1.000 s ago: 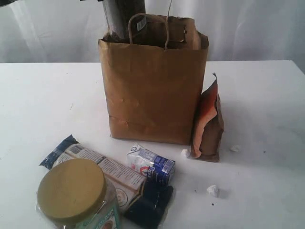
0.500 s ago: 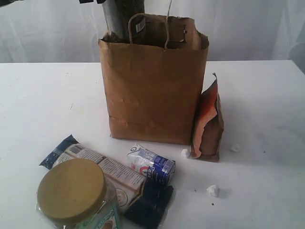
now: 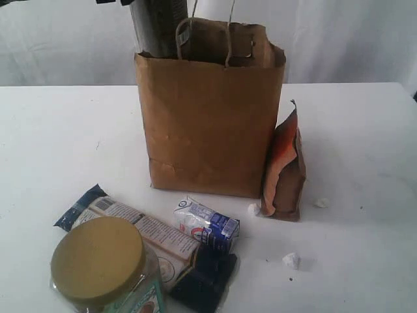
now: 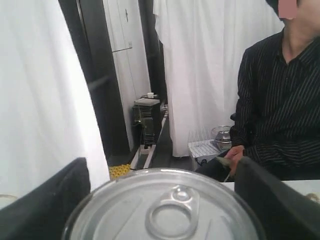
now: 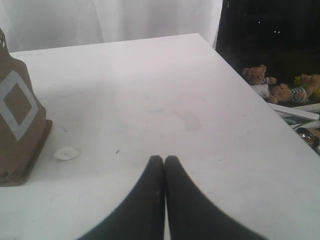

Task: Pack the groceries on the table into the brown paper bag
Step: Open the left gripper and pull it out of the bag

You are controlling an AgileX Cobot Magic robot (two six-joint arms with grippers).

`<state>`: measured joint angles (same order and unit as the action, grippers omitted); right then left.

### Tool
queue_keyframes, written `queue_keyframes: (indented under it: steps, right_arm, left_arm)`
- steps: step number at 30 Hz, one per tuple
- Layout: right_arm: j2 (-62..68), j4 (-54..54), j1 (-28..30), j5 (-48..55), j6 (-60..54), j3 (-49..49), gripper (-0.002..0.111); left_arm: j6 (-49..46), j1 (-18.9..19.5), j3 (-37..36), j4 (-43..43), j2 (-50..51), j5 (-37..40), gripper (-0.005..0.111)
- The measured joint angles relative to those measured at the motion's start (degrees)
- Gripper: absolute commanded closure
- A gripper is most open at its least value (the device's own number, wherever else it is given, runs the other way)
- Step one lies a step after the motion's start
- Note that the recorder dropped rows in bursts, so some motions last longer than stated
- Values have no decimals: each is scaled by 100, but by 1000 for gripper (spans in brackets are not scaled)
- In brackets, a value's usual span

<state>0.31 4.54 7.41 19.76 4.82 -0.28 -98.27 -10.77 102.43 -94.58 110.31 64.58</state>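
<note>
Exterior view: left fingers [image 4: 280, 200], wide around the can of dark grains [image 3: 156, 26], nudged it sideways over the brown paper bag [image 3: 208, 124] to drop; right fingers [image 5: 142, 205] closed, empty.

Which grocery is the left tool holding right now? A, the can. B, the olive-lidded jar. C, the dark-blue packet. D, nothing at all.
A: the left wrist view shows the can with its pull-tab lid clamped in the left tool, while the jar and packet sit on the table.
</note>
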Motion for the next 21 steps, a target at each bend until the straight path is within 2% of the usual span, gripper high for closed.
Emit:
queue_keyframes:
  steps: [14, 16, 21]
  right_arm:
    - [0, 0, 0, 0, 0, 0, 108]
    - [0, 0, 0, 0, 0, 0, 108]
    - [0, 0, 0, 0, 0, 0, 108]
  left_arm:
    - [-275, 14, -208, -152, 502, 0, 105]
    - [-275, 14, -208, -98, 502, 0, 96]
    - [-275, 4, -208, 222, 502, 0, 63]
